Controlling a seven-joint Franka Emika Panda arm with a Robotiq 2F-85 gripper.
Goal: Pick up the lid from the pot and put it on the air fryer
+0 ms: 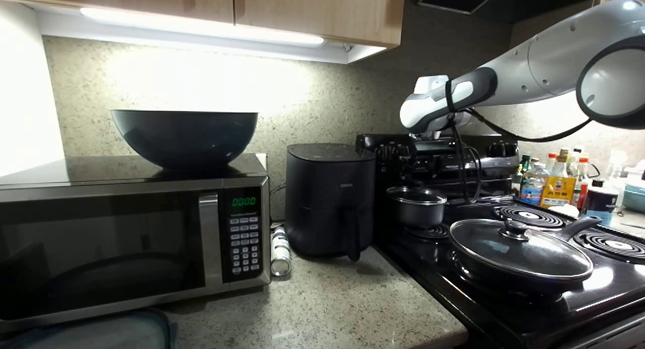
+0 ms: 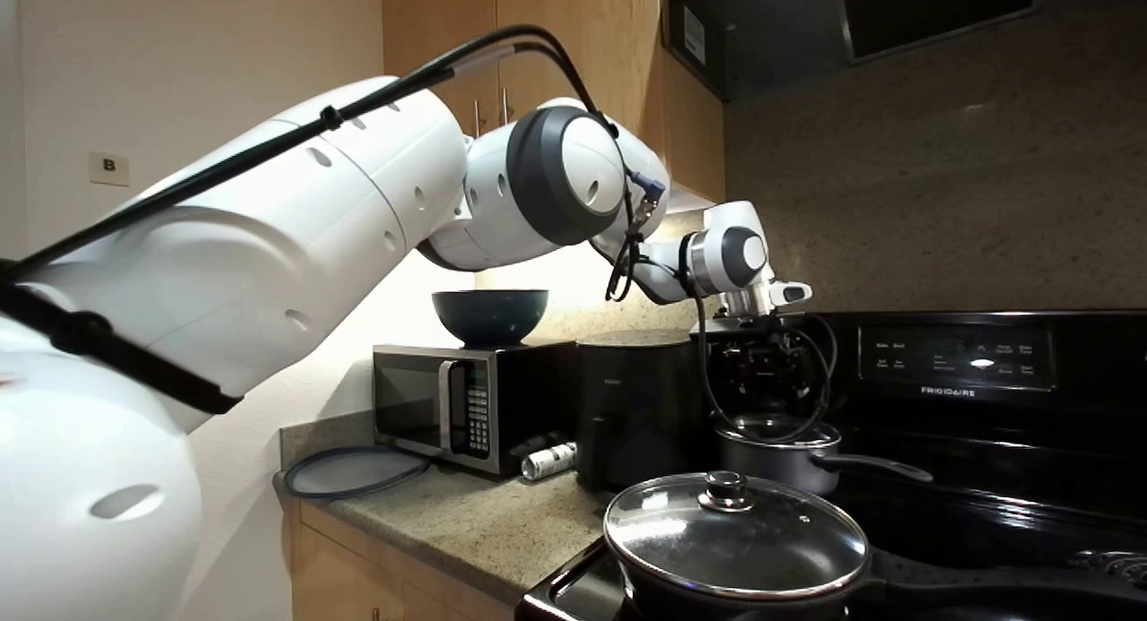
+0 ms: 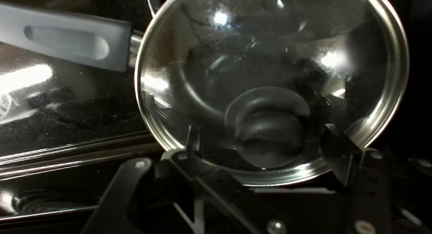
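Observation:
The round glass lid with a bright metal rim lies on the small pot on the back of the stove. Its dark knob shows in the wrist view. My gripper is open over the lid, one finger on each side of the knob. A gap is visible between the knob and either finger. Beside the stove, on the counter, stands the black air fryer, its flat top bare. In both exterior views the gripper is dark against the stove panel and its fingertips are hard to make out.
A wide dark pan with a glass lid sits on the front of the stove. Left of the air fryer are a can and the microwave, topped by a large dark bowl. The pot's handle sticks out sideways. Cabinets overhang the counter.

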